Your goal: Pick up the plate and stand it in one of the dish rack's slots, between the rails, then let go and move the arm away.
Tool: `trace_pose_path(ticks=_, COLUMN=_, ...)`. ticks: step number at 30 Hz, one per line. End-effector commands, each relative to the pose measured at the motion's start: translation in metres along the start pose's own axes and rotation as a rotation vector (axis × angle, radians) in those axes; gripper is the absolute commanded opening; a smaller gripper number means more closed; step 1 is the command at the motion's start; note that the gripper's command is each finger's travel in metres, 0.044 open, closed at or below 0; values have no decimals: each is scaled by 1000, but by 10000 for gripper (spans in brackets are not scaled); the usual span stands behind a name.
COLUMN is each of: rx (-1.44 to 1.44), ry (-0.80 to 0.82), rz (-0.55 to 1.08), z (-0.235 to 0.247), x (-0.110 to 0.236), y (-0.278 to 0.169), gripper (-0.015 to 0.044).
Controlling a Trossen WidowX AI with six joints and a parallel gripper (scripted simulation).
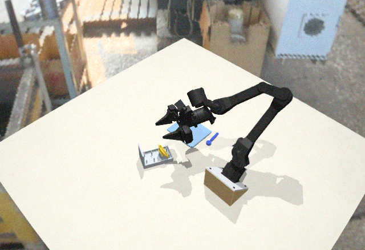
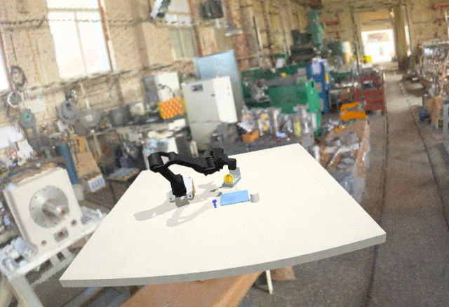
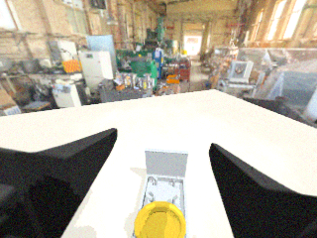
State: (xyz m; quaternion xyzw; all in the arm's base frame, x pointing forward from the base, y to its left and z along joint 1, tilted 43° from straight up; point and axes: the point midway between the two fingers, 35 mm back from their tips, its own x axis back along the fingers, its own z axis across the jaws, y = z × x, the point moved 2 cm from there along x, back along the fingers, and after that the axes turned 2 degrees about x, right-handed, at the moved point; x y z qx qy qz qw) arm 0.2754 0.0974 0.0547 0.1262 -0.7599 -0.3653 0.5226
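The yellow plate point(image 1: 162, 150) point(image 2: 228, 178) point(image 3: 159, 220) stands upright on edge between the rails of the small grey dish rack point(image 1: 149, 158) point(image 2: 236, 174) point(image 3: 166, 164). My gripper point(image 1: 159, 129) point(image 2: 229, 162) point(image 3: 163, 140) is open and empty. It hangs above the table, clear of the plate, on the side of the rack towards the arm's base. In the wrist view the two dark fingers stand wide apart, with the rack and plate low between them and touching neither.
A light blue mat point(image 1: 201, 133) point(image 2: 234, 197) lies under the arm, with a small blue spoon point(image 1: 212, 138) point(image 2: 215, 202) beside it. A grey cup point(image 2: 255, 197) stands at the mat's end. The arm's base block point(image 1: 224, 185) point(image 2: 181, 195) sits near the rack.
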Motion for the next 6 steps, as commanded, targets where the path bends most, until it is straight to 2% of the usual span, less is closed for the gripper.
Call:
trace_pose_path(ticks=1, rx=-81, ry=9, rz=77, z=0, x=-2, y=4, gripper=400)
trace_pose_path(ticks=6, rx=-196, ry=16, rz=202, z=3, x=-2, y=8, gripper=400)
